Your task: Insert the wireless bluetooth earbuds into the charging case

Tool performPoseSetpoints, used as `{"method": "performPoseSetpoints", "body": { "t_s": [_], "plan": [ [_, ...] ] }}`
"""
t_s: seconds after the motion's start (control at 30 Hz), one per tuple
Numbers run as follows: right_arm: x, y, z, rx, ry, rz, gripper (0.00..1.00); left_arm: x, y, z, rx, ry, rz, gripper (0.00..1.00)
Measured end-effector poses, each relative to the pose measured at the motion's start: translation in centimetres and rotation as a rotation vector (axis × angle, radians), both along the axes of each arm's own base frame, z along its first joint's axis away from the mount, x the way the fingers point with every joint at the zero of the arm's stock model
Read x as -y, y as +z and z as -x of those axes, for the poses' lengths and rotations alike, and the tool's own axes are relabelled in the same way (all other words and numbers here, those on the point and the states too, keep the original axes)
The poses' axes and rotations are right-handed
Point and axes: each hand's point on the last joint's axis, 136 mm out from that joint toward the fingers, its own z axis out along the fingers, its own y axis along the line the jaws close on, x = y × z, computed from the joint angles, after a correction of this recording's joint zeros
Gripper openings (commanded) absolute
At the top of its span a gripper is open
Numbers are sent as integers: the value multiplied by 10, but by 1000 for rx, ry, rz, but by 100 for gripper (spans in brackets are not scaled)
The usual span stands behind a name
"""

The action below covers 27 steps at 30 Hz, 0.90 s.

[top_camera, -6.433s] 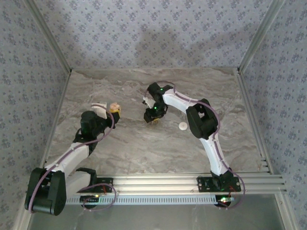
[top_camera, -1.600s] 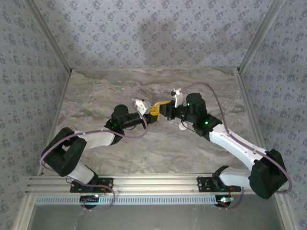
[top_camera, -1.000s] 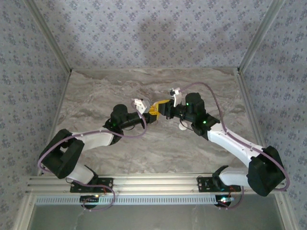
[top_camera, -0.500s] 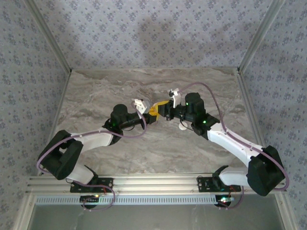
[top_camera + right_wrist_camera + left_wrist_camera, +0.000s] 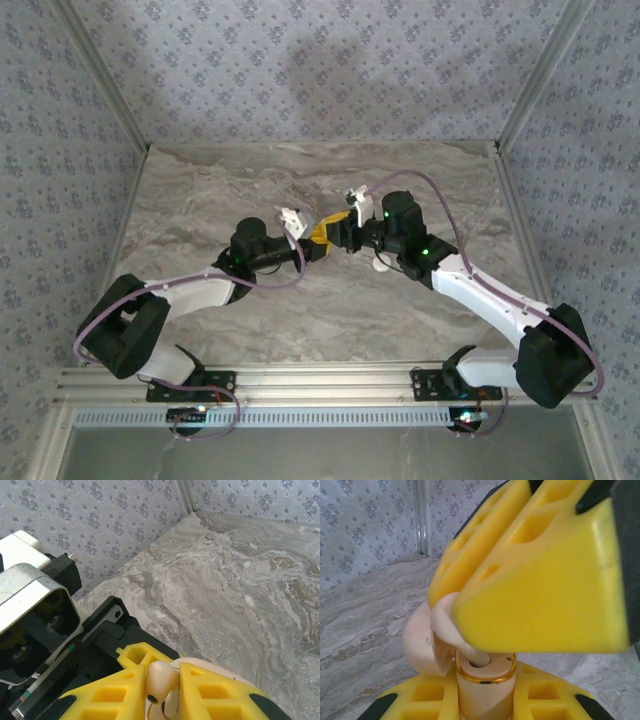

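Case (image 5: pixel 485 692), lid (image 5: pixel 417 642) open, sits clamped in the closed left gripper (image 5: pixel 485 702) over the middle of the table (image 5: pixel 200 190). Right gripper (image 5: pixel 162 672), fingers narrow, pinches one earbud (image 5: pixel 159 682) from above, its stem dipping into the case's gold-rimmed well.

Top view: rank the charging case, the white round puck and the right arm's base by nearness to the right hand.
From the right hand, gripping an earbud:
1. The charging case: at its fingertips, held by the left hand.
2. The white round puck: on the table, just nearside of the right wrist.
3. The right arm's base: at the near edge, farthest.
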Motion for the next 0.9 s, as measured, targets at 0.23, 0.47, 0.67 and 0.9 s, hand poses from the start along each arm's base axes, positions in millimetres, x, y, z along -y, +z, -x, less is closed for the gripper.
{"method": "performPoseSetpoints", "body": {
  "t_s": [0.23, 0.47, 0.67, 0.9],
  "plan": [
    [2, -8, 2, -12, 6, 30, 26, 1, -5, 3, -18, -10, -14, 17],
    [4, -7, 3, -12, -2, 38, 25, 1, -4, 5, -20, -16, -15, 17],
    [7, 1, 5, -1, -6, 23, 24, 1, 0, 6, -7, -21, -4, 17],
    [18, 17, 2, -3, -38, -27, 24, 1, 12, 1, 34, 2, 28, 17]
  ]
}}
